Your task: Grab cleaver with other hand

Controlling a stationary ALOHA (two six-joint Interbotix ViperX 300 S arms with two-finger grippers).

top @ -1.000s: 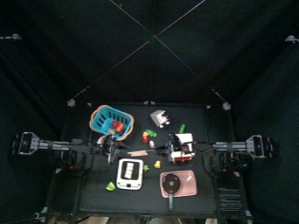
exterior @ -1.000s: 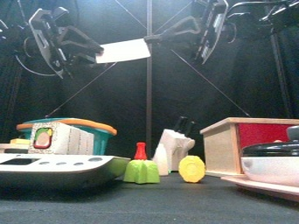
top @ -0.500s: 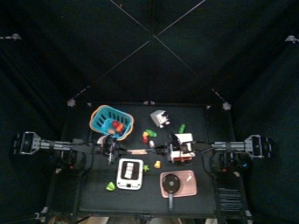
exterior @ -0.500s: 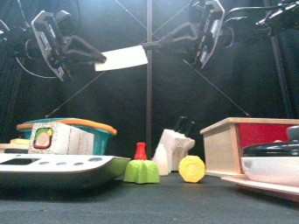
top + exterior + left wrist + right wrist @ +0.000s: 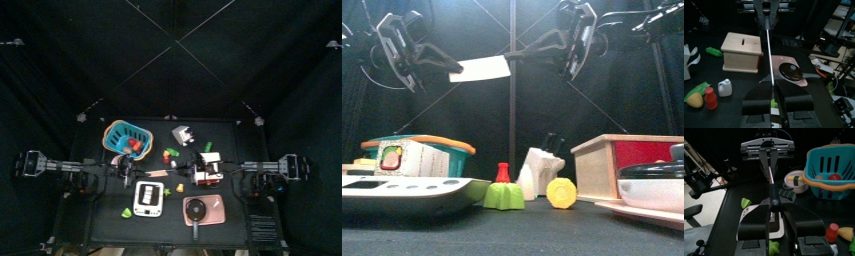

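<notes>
- Both tools meet at the cleaver (image 5: 484,69), held high over the counter (image 5: 543,225): left tool (image 5: 454,68) pinching the blade's left end, right tool (image 5: 520,50) pinching its handle end.
- Open air lies under the cleaver; the knife block (image 5: 541,172) and red bottle (image 5: 504,190) stand well below it.
- Front view shows the blade's broad white face; both wrist views show it only as a thin edge (image 5: 769,50) (image 5: 769,170) between the jaws.
- Top view shows the blue basket (image 5: 127,136) behind the cleaver, toward the left arm's side.
</notes>
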